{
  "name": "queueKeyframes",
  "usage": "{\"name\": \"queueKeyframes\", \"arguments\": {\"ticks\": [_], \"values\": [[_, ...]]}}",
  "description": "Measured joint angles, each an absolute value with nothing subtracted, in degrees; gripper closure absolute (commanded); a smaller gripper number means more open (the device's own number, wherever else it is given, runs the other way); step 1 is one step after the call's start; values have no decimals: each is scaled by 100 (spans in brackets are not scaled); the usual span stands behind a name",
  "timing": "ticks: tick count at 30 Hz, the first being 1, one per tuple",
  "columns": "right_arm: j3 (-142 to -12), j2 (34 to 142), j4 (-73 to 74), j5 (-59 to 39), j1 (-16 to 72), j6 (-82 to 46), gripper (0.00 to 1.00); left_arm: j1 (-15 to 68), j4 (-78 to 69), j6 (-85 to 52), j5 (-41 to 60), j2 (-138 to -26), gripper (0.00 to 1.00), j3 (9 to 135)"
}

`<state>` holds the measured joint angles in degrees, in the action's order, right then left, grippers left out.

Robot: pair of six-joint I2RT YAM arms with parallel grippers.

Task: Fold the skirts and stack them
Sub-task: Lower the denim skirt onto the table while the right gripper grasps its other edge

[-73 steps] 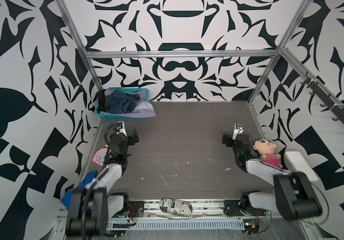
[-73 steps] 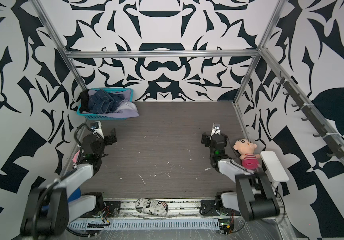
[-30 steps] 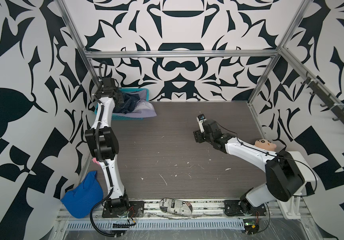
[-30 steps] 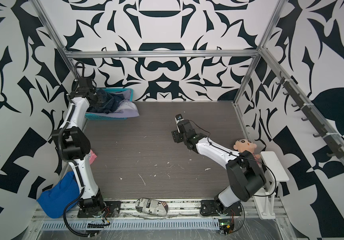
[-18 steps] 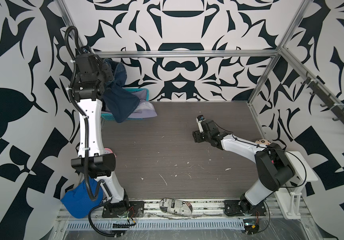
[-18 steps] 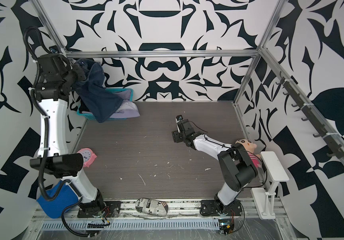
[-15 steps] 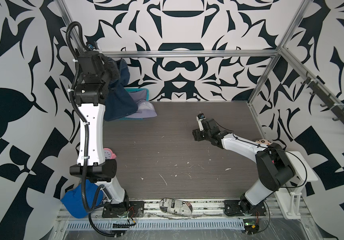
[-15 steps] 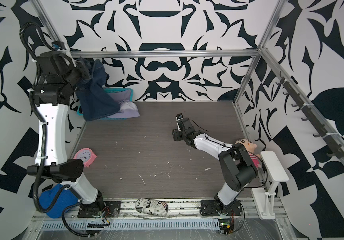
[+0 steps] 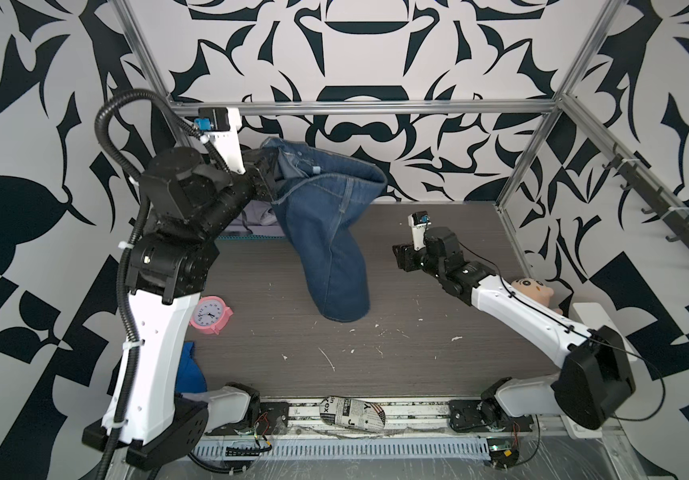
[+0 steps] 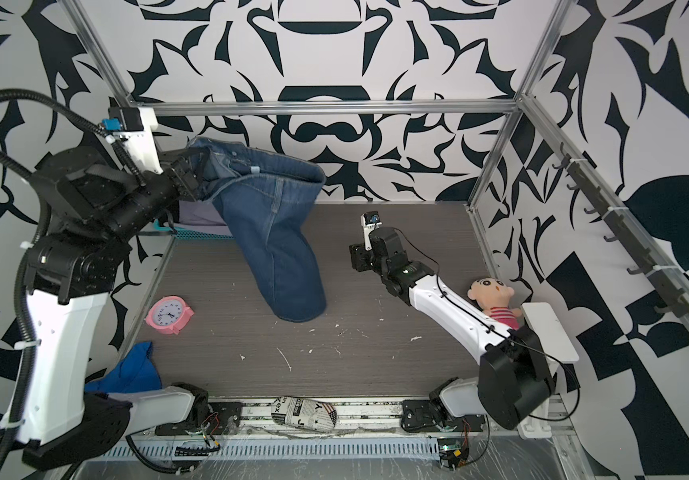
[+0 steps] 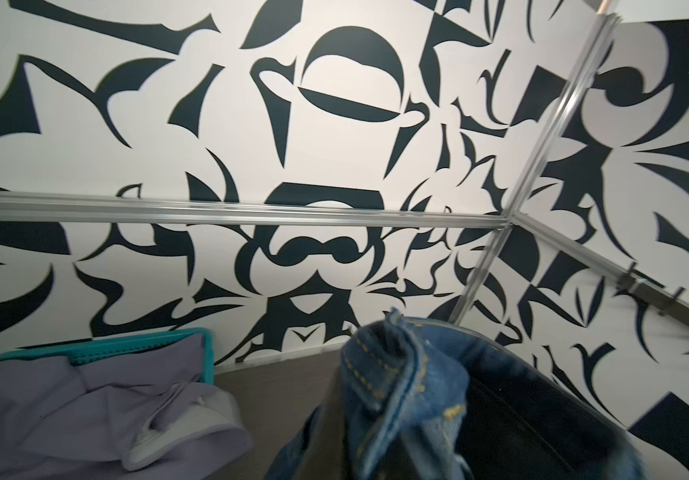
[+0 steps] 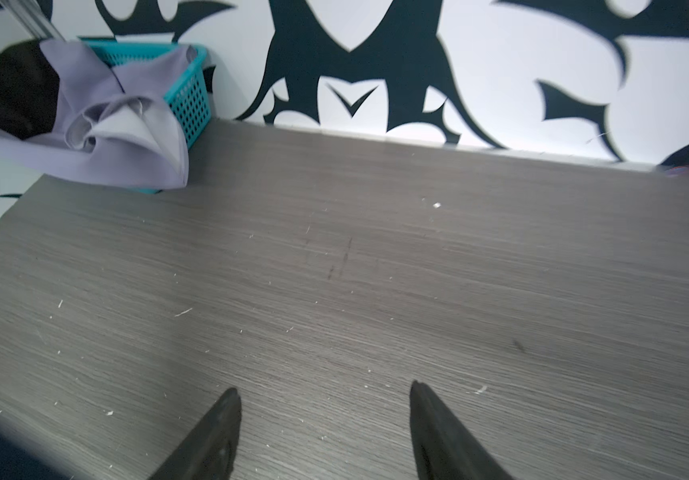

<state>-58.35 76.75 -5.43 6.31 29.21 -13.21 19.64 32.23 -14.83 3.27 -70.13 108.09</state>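
My left gripper (image 9: pixel 269 176) (image 10: pixel 191 174) is raised high at the back left, shut on the waistband of the dark blue denim skirt (image 9: pixel 326 232) (image 10: pixel 272 232). The skirt hangs down over the table, its lower end near the surface. In the left wrist view denim (image 11: pixel 397 395) covers the jaws. The pale lavender skirt (image 12: pixel 126 158) (image 11: pixel 64 399) drapes over the teal basket (image 12: pixel 189 95). The black skirt (image 12: pixel 14 95) lies in the basket to the left of it. My right gripper (image 12: pixel 325 388) (image 9: pixel 403 257) (image 10: pixel 357 257) hovers open and empty, low over the table to the right of the denim.
A pink clock (image 9: pixel 211 320) (image 10: pixel 168 314) lies at the table's left edge. A bright blue mesh cloth (image 10: pixel 135 370) sits by the left arm's base. A doll (image 10: pixel 494 297) and a white stand (image 10: pixel 546 328) are at the right edge. A newspaper-print bundle (image 9: pixel 353 409) lies on the front rail.
The left arm has lifted the denim skirt out of the basket and swung it rightward over the table. The right gripper has stayed near the table's middle right, its jaws slightly narrower.
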Motion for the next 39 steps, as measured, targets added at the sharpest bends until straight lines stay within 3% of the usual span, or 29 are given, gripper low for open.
{"name": "queueKeyframes", "arguments": {"ticks": [8,13,19,28,30,32,36,38,39], "values": [[-5437,6766,-801,436,2714,-1295,30,1968,2029,-2106,685,-6576,100,7660],[-5415,6855,-834,-574,2440,-1323,30,1966,1798,-2161,751,-6995,100,6403],[-5610,7926,-757,-2064,2969,-1625,29,1966,1590,-2130,622,-6923,100,6036],[-6154,9566,-276,-2349,4213,-2309,28,1964,1483,-2099,399,-6764,100,6040],[-6171,9743,-113,-2373,4252,-2449,47,1964,1485,-2099,342,-6694,100,6040],[-6254,9924,-91,-2379,4296,-2504,54,1964,1503,-2099,276,-6619,100,6040],[-6386,10160,-60,-2377,4351,-2532,56,1964,1570,-2078,185,-6477,100,6040],[-6390,10156,-62,-2353,4362,-2550,72,1964,1573,-2049,130,-6414,100,6040],[-6414,10151,-75,-2322,4362,-2547,86,1964,1577,-2029,119,-6381,100,6040]]}}
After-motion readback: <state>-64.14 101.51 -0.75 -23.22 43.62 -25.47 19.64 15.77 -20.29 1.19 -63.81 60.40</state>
